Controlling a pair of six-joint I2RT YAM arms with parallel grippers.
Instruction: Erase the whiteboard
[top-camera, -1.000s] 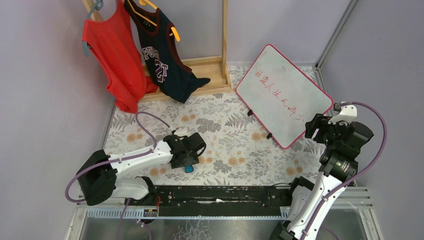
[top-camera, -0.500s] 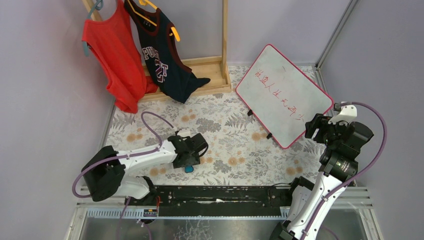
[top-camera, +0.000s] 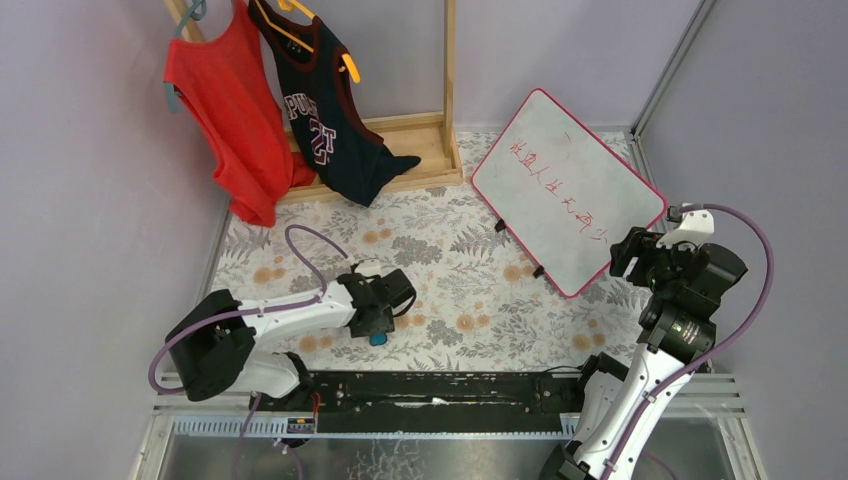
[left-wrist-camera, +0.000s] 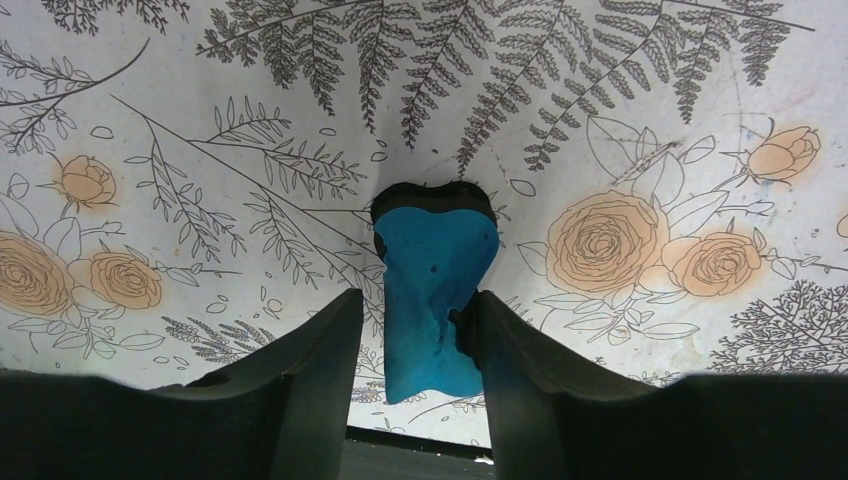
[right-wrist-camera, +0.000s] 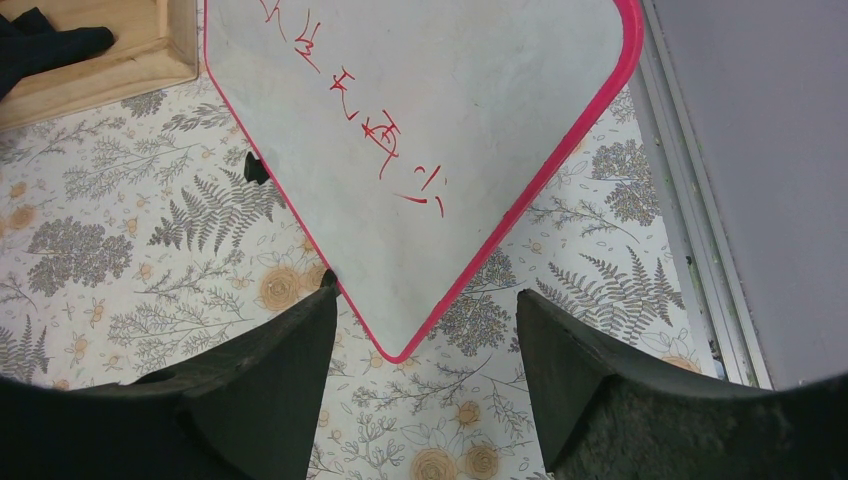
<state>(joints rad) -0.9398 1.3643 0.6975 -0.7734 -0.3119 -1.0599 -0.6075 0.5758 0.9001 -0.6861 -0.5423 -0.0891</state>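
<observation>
The whiteboard lies tilted at the back right, white with a pink-red frame and a line of red handwriting. Its near corner shows in the right wrist view. My right gripper hovers open and empty above that corner. The small blue eraser lies on the floral tablecloth near the front left. In the left wrist view the eraser sits between my left gripper's fingers. The right finger touches it and a narrow gap shows at the left finger. The left gripper is low over it.
A wooden clothes rack stands at the back left with a red jersey and a navy jersey hanging on it. Purple walls close both sides. A black rail runs along the near edge.
My left arm's elbow has swung a little to the right and the left gripper has settled slightly lower over the eraser. The right arm and the whiteboard have not moved.
</observation>
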